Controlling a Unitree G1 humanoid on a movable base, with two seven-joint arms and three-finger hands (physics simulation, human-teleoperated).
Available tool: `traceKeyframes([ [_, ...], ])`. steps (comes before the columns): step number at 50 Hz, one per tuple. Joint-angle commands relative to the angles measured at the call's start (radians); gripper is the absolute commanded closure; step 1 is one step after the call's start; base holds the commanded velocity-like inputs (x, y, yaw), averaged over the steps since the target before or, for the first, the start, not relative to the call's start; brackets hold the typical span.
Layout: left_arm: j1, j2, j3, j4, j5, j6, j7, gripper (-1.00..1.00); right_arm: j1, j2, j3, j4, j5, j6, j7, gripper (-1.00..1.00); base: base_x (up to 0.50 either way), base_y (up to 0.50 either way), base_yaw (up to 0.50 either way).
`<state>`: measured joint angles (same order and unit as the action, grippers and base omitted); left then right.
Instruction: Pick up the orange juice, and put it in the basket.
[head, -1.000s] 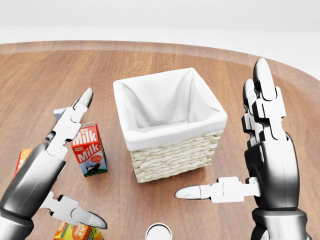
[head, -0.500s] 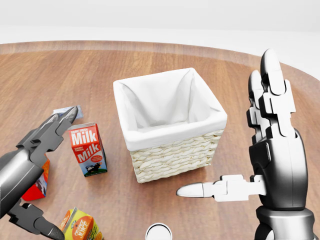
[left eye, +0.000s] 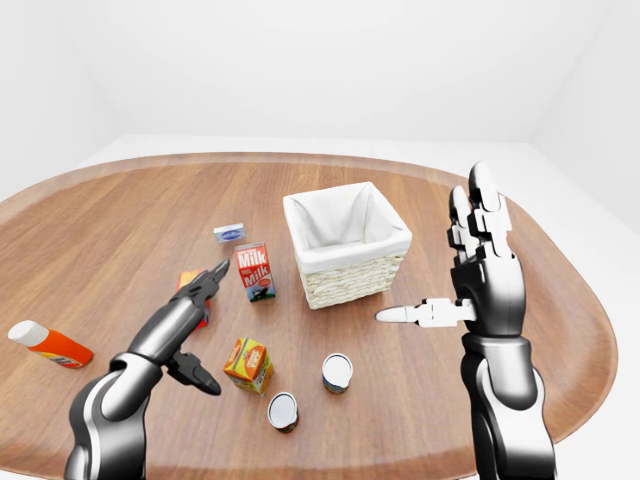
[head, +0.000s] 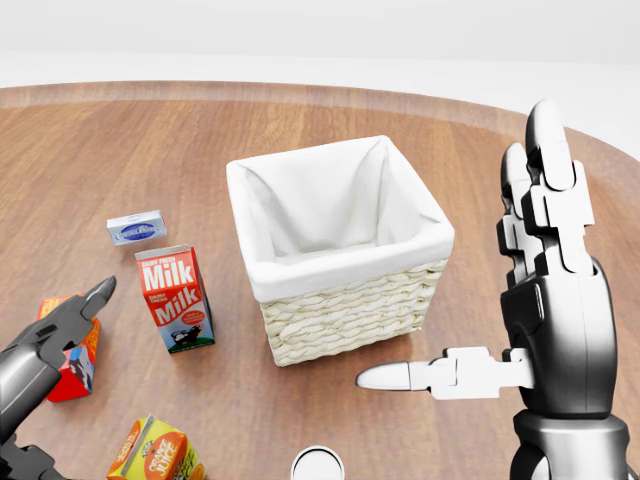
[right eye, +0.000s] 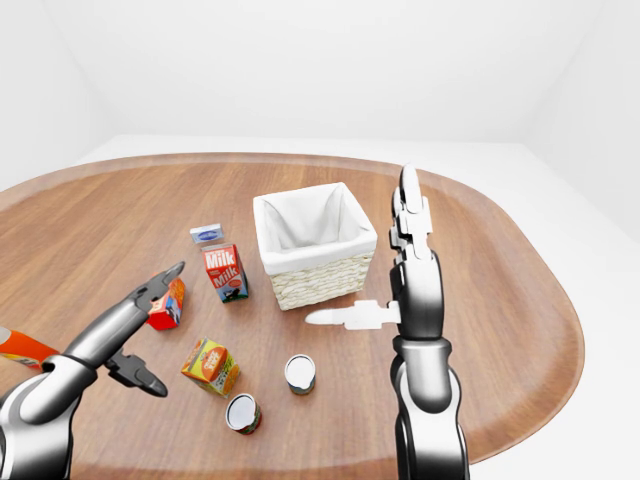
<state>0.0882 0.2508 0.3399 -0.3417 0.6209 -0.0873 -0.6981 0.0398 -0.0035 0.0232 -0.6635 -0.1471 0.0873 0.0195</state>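
Note:
The orange juice carton (left eye: 248, 363) lies on the wooden table (left eye: 120, 230), below the milk carton (left eye: 257, 271) in the left-eye view. My left hand (left eye: 207, 330) is open just left of the juice, fingers stretched over a red carton (left eye: 190, 290) and thumb low beside the juice, touching nothing. The wicker basket (left eye: 350, 278) with its white liner stands empty at the middle. My right hand (left eye: 432, 245) is raised right of the basket, open, fingers up and thumb pointing left.
A small blue box (left eye: 229, 233) lies above the milk. Two cans (left eye: 337, 372) (left eye: 282, 410) stand below the basket near the table's lower edge. An orange bottle (left eye: 48, 343) lies at the far left.
My left hand has dropped and drawn back to the head view's lower left corner, uncovering the blue box and the red carton. The right hand has barely shifted.

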Motion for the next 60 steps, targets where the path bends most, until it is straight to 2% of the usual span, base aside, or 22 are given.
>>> traceKeyframes([
  [1, 0.056, -0.016, 0.013, 0.059, 0.019, 0.0, 0.0, -1.0, 0.003, 0.001, -0.002, 0.008, 0.004, 0.0, -0.007, -1.0, 0.0, 0.0, 0.0],
  [3, 0.058, -0.018, 0.008, 0.093, 0.058, 0.0, 0.0, -1.0, 0.004, 0.0, 0.0, 0.004, 0.003, 0.0, -0.006, -1.0, 0.0, 0.0, 0.0],
  [9, 0.074, -0.024, -0.009, 0.109, 0.063, 0.0, 0.0, -1.0, 0.006, -0.001, -0.007, 0.01, 0.007, 0.0, -0.005, -1.0, 0.0, 0.0, 0.0],
  [19, 0.015, -0.001, -0.038, 0.149, 0.028, 0.0, 0.0, -1.0, 0.008, 0.0, -0.003, 0.01, 0.004, 0.0, -0.004, -1.0, 0.0, 0.0, 0.0],
  [25, -0.026, 0.014, -0.055, 0.219, 0.07, 0.0, 0.0, -1.0, 0.009, -0.001, -0.009, 0.007, 0.009, 0.0, -0.002, -1.0, 0.0, 0.0, 0.0],
  [40, -0.047, 0.047, -0.073, 0.311, 0.119, 0.0, 0.0, -1.0, 0.012, 0.0, -0.005, -0.001, 0.01, 0.0, -0.001, -1.0, 0.0, 0.0, 0.0],
  [60, -0.085, 0.041, -0.141, 0.371, 0.165, 0.0, 0.0, -1.0, 0.003, -0.003, -0.011, -0.017, 0.014, 0.0, 0.005, -1.0, 0.0, 0.0, 0.0],
])
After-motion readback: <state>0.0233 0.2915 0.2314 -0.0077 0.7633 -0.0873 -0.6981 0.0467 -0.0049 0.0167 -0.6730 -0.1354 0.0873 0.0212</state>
